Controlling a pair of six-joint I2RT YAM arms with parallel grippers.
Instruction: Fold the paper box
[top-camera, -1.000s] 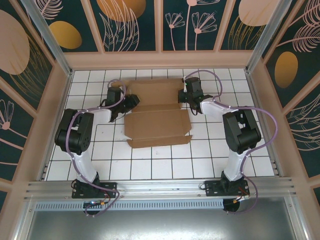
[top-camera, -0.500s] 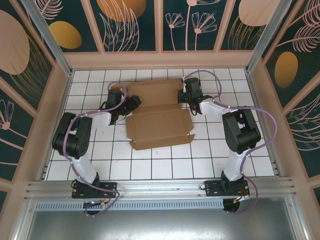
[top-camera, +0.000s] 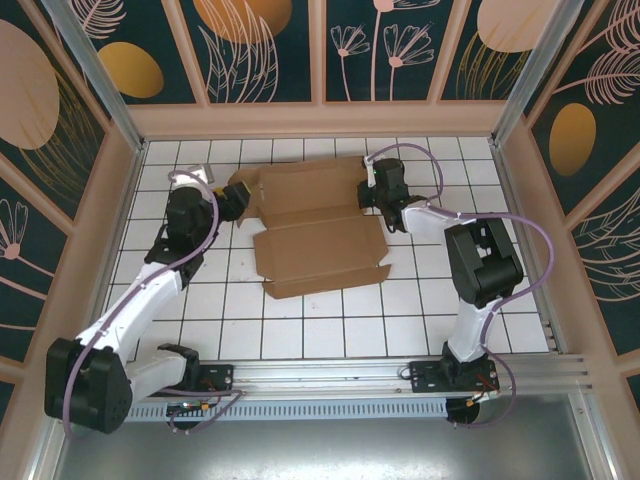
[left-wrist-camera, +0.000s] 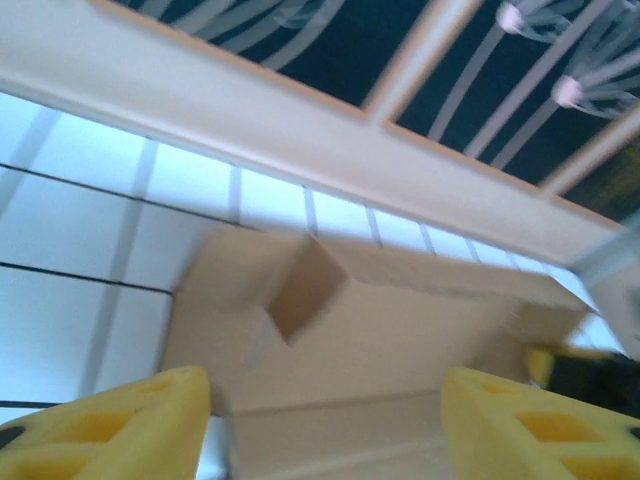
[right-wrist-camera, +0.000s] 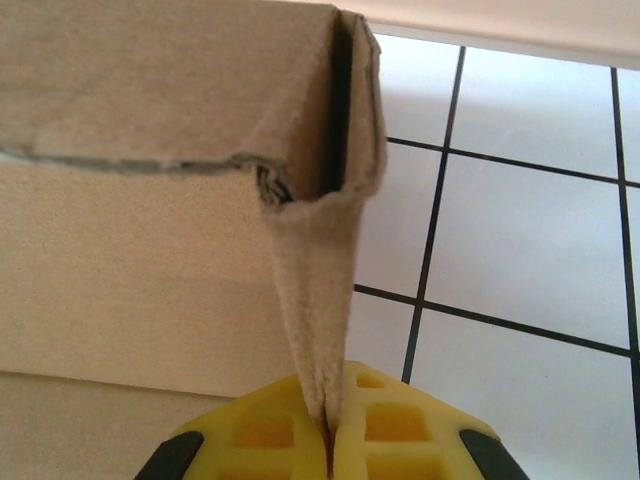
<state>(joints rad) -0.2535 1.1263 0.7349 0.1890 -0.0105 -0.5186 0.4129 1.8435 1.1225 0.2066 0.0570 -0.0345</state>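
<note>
One paper box (top-camera: 315, 240): partly folded blank, mid-table on the white tiles (top-camera: 330, 330), panels stacked far to near, creases running left to right
Right side flap (right-wrist-camera: 318, 300): stood on edge, pinched between the pressed-together pads of the right gripper (right-wrist-camera: 330, 432)
Left far corner: small flap (left-wrist-camera: 303, 297) raised, free
Left gripper (top-camera: 237, 196): fingers spread, holding nothing, just beside that corner, with the box to its right, straight ahead
Nearer arm for the small flap: left, as I judge it

The paper box (top-camera: 315, 240) lies mid bench (top-camera: 420, 320); left fingers (left-wrist-camera: 110, 425) sit just beside its ten o'clock corner, right fingers (right-wrist-camera: 390, 430) touching its two o'clock flap.
</note>
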